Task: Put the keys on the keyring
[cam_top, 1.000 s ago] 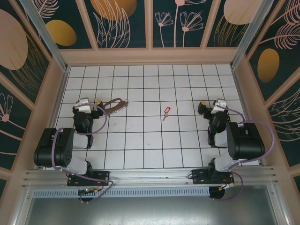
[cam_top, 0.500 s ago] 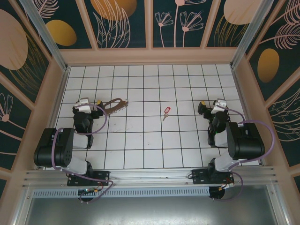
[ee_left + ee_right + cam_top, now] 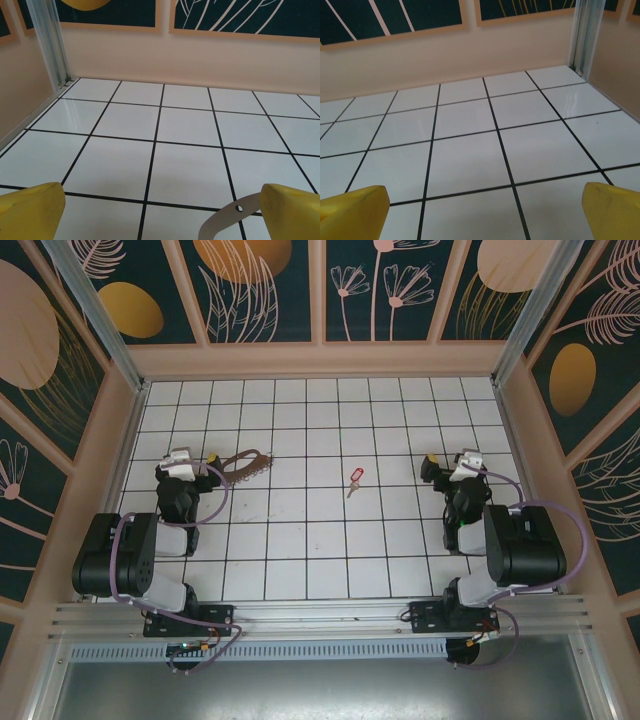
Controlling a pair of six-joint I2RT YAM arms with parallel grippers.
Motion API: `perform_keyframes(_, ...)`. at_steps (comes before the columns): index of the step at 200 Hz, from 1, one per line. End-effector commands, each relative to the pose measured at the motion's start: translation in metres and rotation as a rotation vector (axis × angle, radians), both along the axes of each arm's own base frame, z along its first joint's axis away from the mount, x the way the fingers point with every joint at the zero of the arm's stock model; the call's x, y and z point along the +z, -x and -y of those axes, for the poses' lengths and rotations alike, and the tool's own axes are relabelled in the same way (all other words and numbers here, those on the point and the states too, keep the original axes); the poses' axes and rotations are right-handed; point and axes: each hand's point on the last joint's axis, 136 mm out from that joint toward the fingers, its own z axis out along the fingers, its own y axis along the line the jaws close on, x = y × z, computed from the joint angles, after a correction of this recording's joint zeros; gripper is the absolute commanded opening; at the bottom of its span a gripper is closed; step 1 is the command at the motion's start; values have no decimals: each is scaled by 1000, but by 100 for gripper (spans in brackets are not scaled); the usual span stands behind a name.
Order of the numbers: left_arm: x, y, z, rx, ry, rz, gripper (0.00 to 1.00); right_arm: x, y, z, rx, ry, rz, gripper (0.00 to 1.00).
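The key, small and silvery with a red tag, lies flat near the middle of the white tiled floor. The keyring, a brownish-tan loop with small rings along it, lies at the left, just right of my left gripper. In the left wrist view the left gripper is open, its yellow fingers wide apart. A tan end of the keyring rests on the floor beside the right finger. My right gripper sits at the right side; it is open with bare tiles between its fingers.
Peach walls with dark floral panels enclose the tiled floor on three sides. Metal corner posts stand in the back corners. Both arm bases sit at the near edge.
The right arm has shifted very slightly to the left. The left arm, key and keyring have not moved.
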Motion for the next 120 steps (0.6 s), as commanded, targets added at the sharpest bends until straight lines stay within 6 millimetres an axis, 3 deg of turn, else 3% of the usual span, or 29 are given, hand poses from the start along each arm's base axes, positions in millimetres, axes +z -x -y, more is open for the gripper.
perform_keyframes(1, 14, -6, 1, -15, -13, 30, 99, 20, 3, -3, 10, 3, 71, 99)
perform_keyframes(120, 16, -7, -1, -5, -8, 22, 99, 23, 3, -3, 12, 5, 75, 99)
